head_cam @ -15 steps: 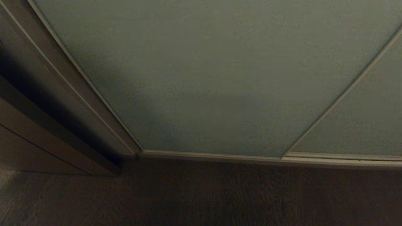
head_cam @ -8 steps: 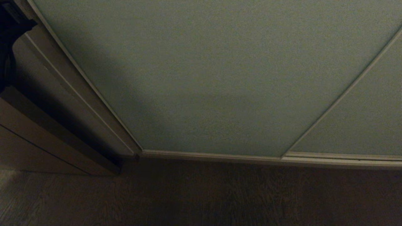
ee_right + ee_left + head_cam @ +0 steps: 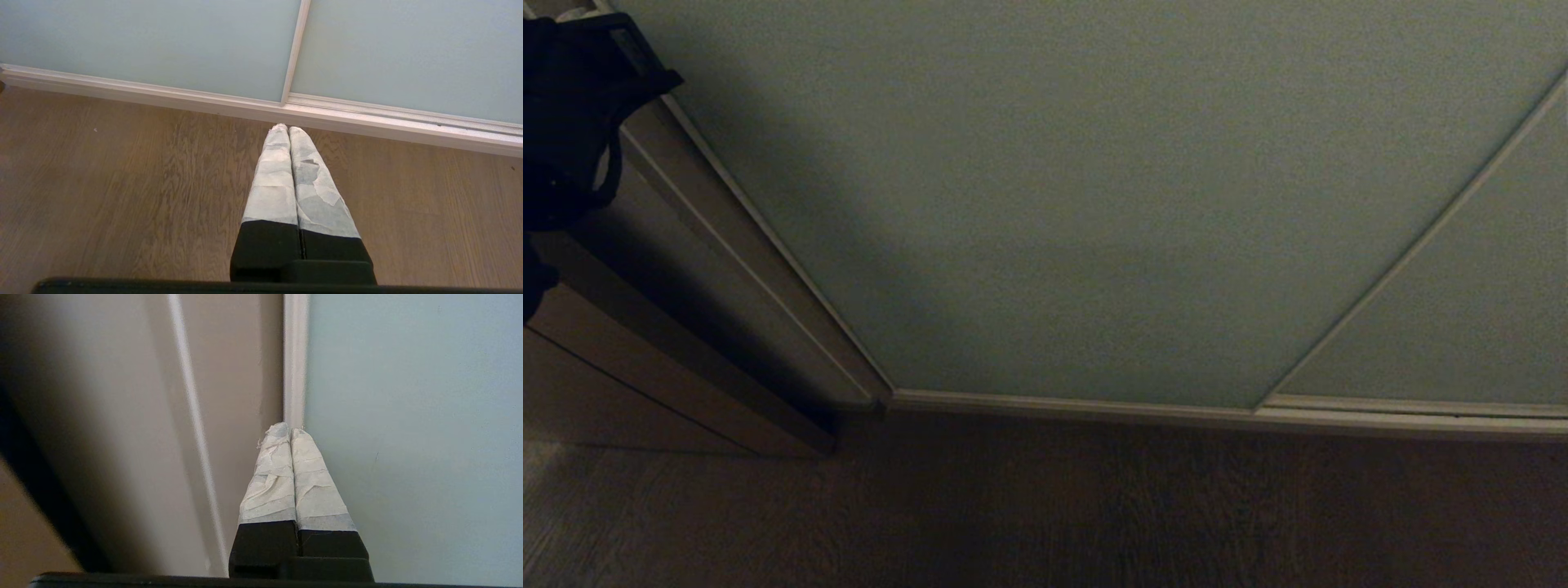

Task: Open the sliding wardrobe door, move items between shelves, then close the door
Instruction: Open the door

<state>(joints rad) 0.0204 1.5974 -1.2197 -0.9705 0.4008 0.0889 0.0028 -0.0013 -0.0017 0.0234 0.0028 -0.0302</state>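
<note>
The light beige side trim [image 3: 694, 269] is standing just left of the tall matte grey-green sliding wardrobe door [image 3: 1094, 204], which is sitting fully closed. The left gripper [image 3: 290, 430], its tape-wrapped fingers [image 3: 271, 473] clenched together on nothing, is pointing at the door's pale metal frame [image 3: 295, 355]. The right gripper [image 3: 288, 128], likewise clenched and empty, is hanging over the brown wood-grain floor [image 3: 122, 183] near the door's bottom rail.

Head view dim, grainy; deep shadow over sliding wardrobe door [image 3: 1094, 204] toward its left edge and along light beige side trim [image 3: 686, 269]. Straight frame lines bowed near edges. Both wrist views bright, evenly lit; soft blur on left of left wrist view. Wood floor [image 3: 122, 183] sharp, no glare
</note>
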